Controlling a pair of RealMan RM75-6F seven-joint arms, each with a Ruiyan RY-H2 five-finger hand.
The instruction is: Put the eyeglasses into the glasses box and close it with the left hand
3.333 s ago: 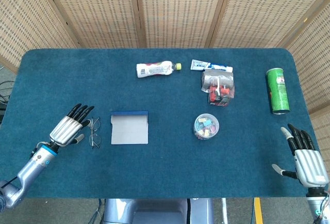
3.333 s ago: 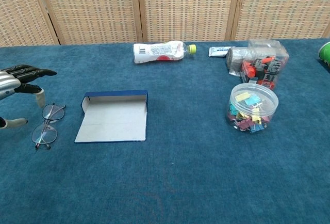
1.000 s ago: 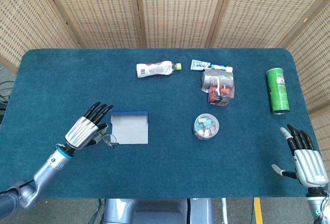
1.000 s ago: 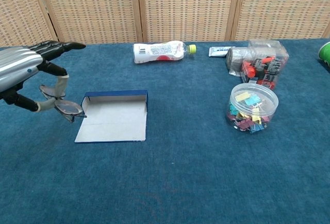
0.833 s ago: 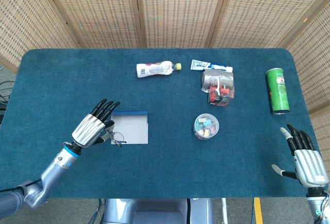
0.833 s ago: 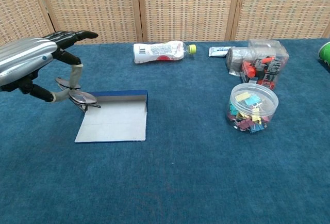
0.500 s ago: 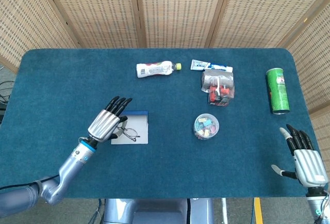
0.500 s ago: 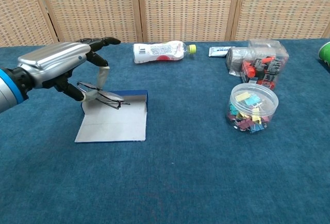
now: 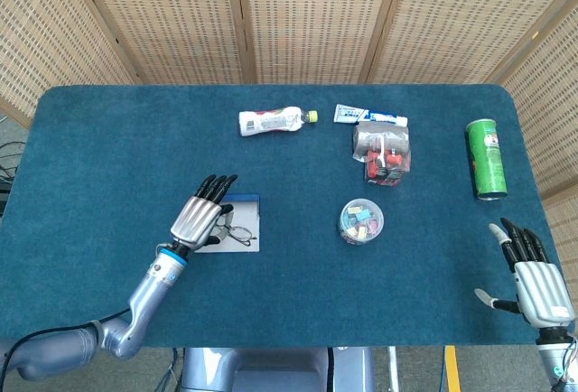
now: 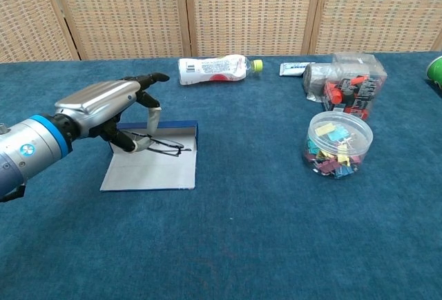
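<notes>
- Eyeglasses (image 10: 160,144): thin dark wire frame, pinched between thumb and a finger of the left hand (image 10: 110,110), held over the open glasses box (image 10: 153,166). Cannot tell whether the frame touches the box floor.
- Glasses box: lies flat on the blue tabletop (image 9: 108,157), pale inner face up, dark blue wall along its far edge.
- Left hand: palm down above the box's left part, remaining fingers stretched forward.
- Right hand (image 9: 535,276): held still above the near right corner of the tabletop, fingers spread, nothing in it.
- Round clear tub of coloured clips (image 10: 337,144): right of the box, well apart.
- Behind it: clear packet with red parts (image 10: 349,86), toothpaste tube (image 9: 359,114), plastic bottle (image 10: 214,69) on its side.
- Green can (image 9: 486,158): far right.
</notes>
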